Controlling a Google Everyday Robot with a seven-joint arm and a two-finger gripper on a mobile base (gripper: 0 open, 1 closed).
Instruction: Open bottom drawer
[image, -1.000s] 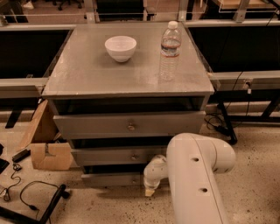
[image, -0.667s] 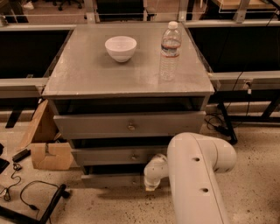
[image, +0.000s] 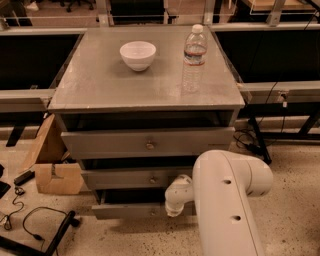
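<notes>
The grey cabinet has three drawers. The bottom drawer (image: 130, 211) is the lowest, a slim grey front panel near the floor, pulled slightly out with a dark gap above it. My white arm reaches down in front of the cabinet's lower right. The gripper (image: 172, 210) sits at the bottom drawer's front, right of its middle, mostly hidden behind the wrist. The drawer's knob is visible just left of the gripper. The middle drawer (image: 135, 178) and top drawer (image: 147, 144) above it each show a small round knob.
On the cabinet top stand a white bowl (image: 137, 54) and a clear water bottle (image: 193, 58). A cardboard box (image: 52, 165) sits on the floor to the left, with black cables (image: 35, 225) near it. Dark table frames flank both sides.
The wrist has shifted slightly up and right along the bottom drawer's front. The drawer itself is slightly further out.
</notes>
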